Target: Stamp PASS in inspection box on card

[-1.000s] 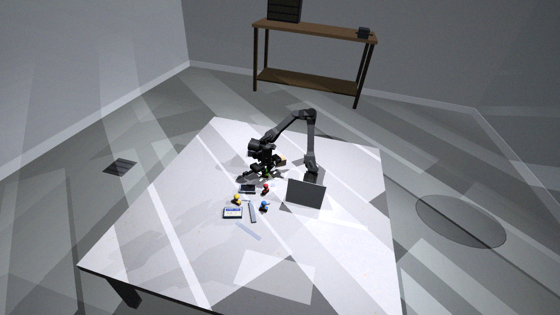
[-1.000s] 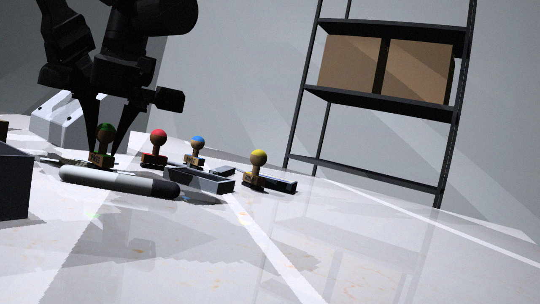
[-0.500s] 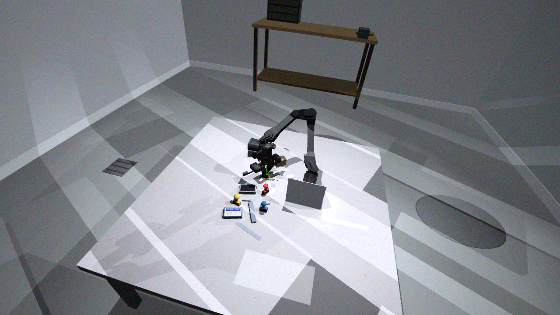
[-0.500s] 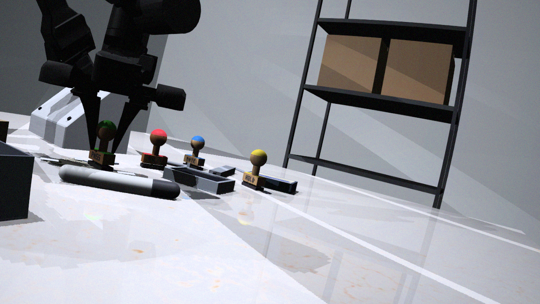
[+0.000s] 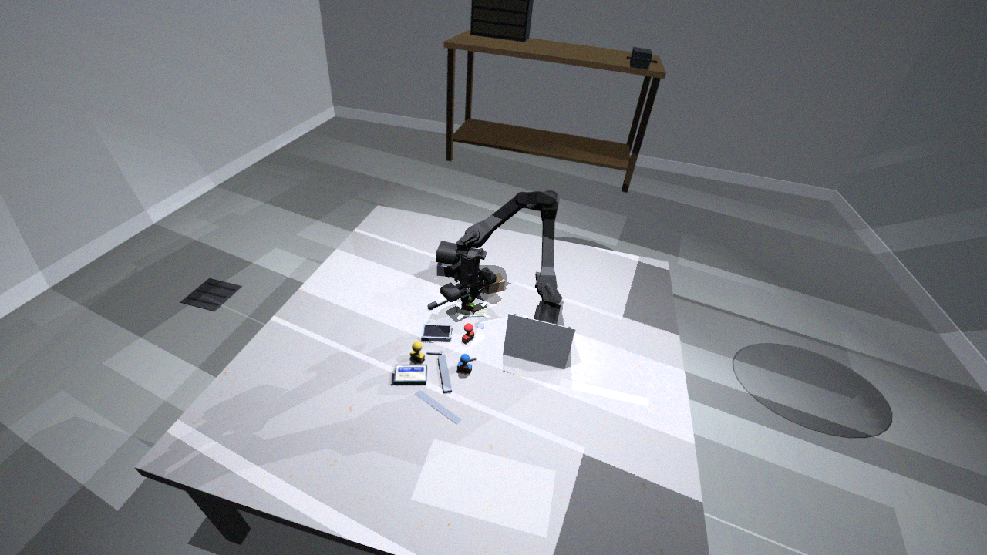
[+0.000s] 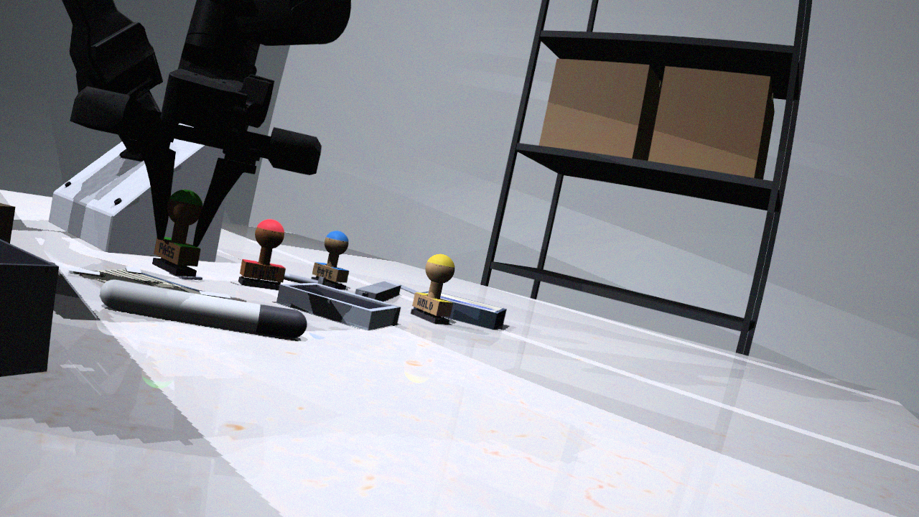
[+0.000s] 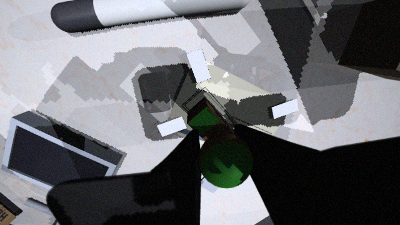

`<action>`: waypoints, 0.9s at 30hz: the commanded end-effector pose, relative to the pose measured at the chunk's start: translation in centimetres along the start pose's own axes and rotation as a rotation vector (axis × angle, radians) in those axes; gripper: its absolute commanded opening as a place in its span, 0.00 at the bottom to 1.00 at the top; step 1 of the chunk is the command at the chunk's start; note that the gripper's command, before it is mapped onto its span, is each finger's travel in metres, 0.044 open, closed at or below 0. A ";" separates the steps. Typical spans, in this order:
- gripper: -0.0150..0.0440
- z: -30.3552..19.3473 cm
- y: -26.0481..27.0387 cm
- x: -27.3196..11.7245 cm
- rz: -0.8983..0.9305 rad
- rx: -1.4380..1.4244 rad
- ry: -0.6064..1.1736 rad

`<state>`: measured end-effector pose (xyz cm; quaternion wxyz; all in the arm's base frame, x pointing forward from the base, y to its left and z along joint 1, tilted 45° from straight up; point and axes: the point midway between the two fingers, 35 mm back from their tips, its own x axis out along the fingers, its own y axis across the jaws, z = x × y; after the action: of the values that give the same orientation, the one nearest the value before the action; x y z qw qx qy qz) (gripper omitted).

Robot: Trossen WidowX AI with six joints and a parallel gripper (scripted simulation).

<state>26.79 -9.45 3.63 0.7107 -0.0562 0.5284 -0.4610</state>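
Note:
My gripper point(image 5: 469, 304) point(image 6: 180, 243) point(image 7: 216, 132) is shut on the PASS stamp point(image 6: 184, 209) point(image 7: 226, 164), which has a green-topped knob and a wooden block. The stamp is nearly upright, a little above the cream card point(image 6: 122, 275) point(image 7: 247, 84). White strips lie at the card's edges. Thin dark lines show beside the stamp's block in the wrist view, but the stamp and fingers hide much of the box. I cannot tell whether a print is there. The open ink pad point(image 5: 436, 332) point(image 6: 340, 307) point(image 7: 56, 156) has a dark surface and lies beside the card.
A red stamp point(image 5: 468, 331) point(image 6: 269, 235), blue stamp point(image 5: 464, 363) point(image 6: 335, 243) and yellow HOLD stamp point(image 5: 417, 351) point(image 6: 439, 270) stand nearby. A thick marker point(image 6: 202, 311) point(image 7: 134, 12) lies beside the card. A slanted grey housing point(image 5: 538, 340) stands near the arm's base; the pad lid point(image 5: 410, 375) lies farther off.

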 end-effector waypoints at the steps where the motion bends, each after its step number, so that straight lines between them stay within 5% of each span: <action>1: 0.25 0.1 0.0 -0.7 0.003 0.006 -0.001; 27: 0.25 0.1 -0.1 -5.0 0.002 0.006 0.000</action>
<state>26.79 -6.36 6.65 0.7106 -0.0570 0.5283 -0.4612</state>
